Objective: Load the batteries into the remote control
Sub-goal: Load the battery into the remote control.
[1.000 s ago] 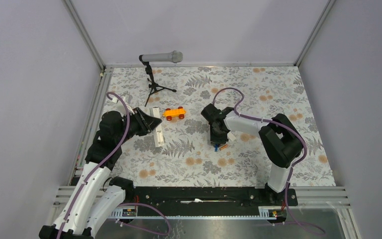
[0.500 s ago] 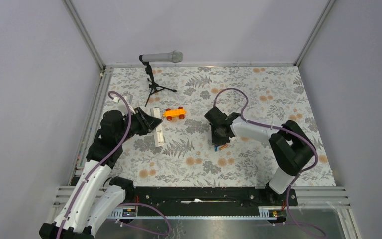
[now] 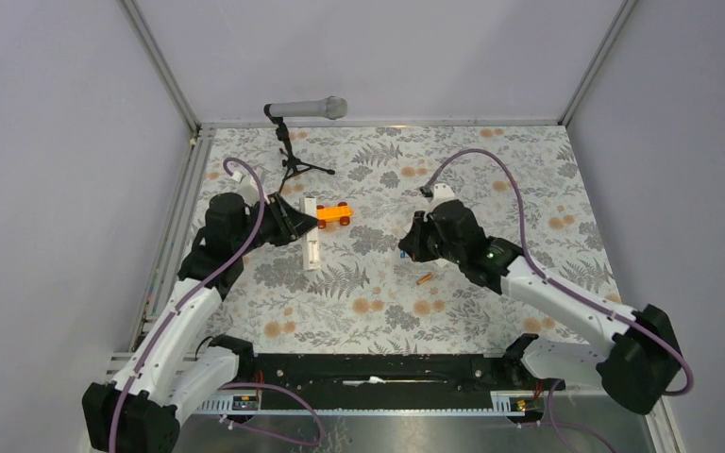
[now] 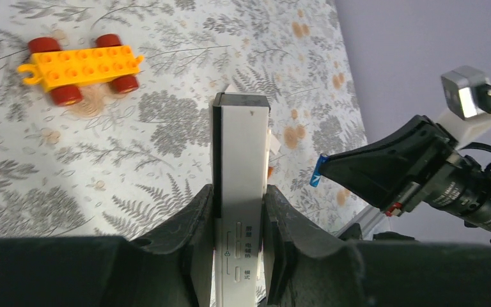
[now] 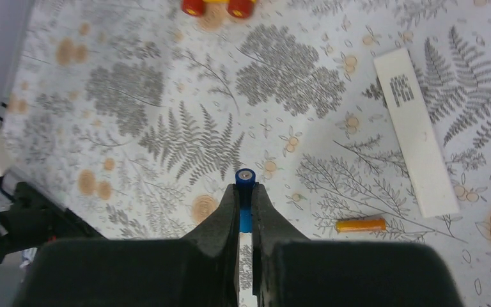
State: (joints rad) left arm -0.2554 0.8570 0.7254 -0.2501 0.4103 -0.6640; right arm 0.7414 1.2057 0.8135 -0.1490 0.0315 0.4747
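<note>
Left gripper [image 4: 240,201] is clamped around the white remote [image 4: 241,147], so that's in its fingers, far end sticking out near the toy car [image 3: 330,214]. Right gripper [image 5: 245,194] is pinched tight on the blue battery [image 5: 245,178], tip poking out. Orange battery [image 5: 360,224] lies on the floral table [image 3: 491,179] just beside the back cover [image 5: 415,131], not touching.

Floral table [image 3: 491,160]: toy car [image 3: 330,215], cover [image 5: 415,150], orange battery [image 3: 424,278], tripod [image 3: 295,165].

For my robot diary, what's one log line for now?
left gripper: holds remote | right gripper: holds blue battery | orange battery: on table
</note>
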